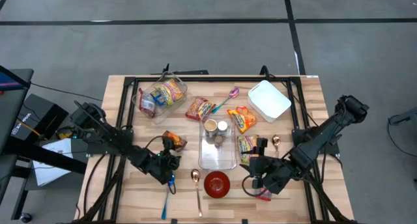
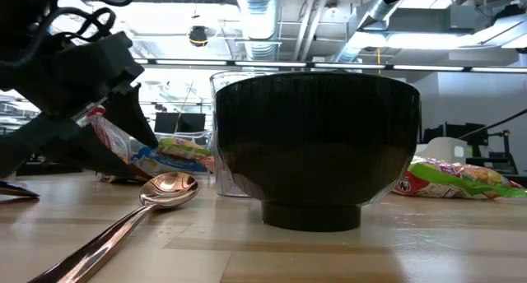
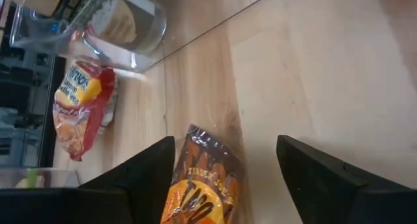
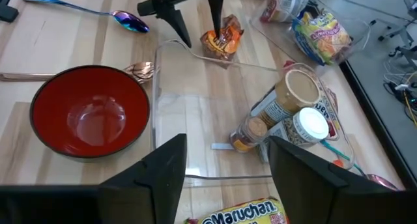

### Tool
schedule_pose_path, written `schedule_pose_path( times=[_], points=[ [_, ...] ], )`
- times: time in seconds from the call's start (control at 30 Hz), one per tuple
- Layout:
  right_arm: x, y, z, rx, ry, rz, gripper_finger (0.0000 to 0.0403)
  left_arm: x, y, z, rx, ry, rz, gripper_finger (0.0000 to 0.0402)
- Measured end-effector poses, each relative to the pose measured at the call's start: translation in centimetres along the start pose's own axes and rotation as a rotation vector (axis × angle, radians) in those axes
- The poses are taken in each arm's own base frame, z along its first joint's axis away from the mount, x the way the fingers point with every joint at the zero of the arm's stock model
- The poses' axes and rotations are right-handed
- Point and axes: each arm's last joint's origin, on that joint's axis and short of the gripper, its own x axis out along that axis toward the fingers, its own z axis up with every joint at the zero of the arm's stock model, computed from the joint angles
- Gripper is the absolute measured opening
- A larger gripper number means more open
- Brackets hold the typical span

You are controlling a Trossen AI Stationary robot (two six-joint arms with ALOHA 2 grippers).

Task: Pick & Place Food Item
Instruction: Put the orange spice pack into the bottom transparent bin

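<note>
A small orange snack packet (image 1: pixel 174 141) lies flat on the wooden table, left of the clear tray (image 1: pixel 218 160). My left gripper (image 3: pixel 225 160) is open and slants down over the packet (image 3: pixel 202 182), one finger on each side of its end. In the right wrist view the same fingers (image 4: pixel 174 21) stand over the packet (image 4: pixel 221 42). My right gripper (image 4: pixel 225 165) is open above the tray's near right corner, with nothing between its fingers. A yellow ramen packet (image 4: pixel 242 214) lies just below it. My left gripper stands open astride the orange packet's end (image 3: pixel 195 146), coming at it slanting down from the table's left. One finger (image 3: pixel 153 175) is close beside the packet's edge, but I cannot tell whether it touches. The packet lies flat on the table.
The tray holds jars (image 1: pixel 215 127). A red bowl (image 1: pixel 217 183), a copper spoon (image 1: pixel 197 183) and a blue spoon (image 1: pixel 171 188) lie near the front edge. Farther back are a clear tub of snacks (image 1: pixel 159 97), more packets (image 1: pixel 201 109) and a white container (image 1: pixel 268 100).
</note>
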Motion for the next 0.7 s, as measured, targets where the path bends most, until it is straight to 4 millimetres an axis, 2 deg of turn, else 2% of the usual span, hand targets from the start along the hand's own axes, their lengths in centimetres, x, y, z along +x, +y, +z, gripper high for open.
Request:
schedule_pose_path(
  times=[0.23,0.7],
  points=[
    [0.0,0.0,0.0,-0.002,0.001,0.001,0.0206,1.0,0.9,-0.3,-0.042,0.061,-0.022,0.0223],
    [-0.1,0.0,-0.1,-0.004,0.003,0.005,0.0202,1.3,1.1,-0.6,-0.084,0.094,-0.047,0.0193]
  ],
)
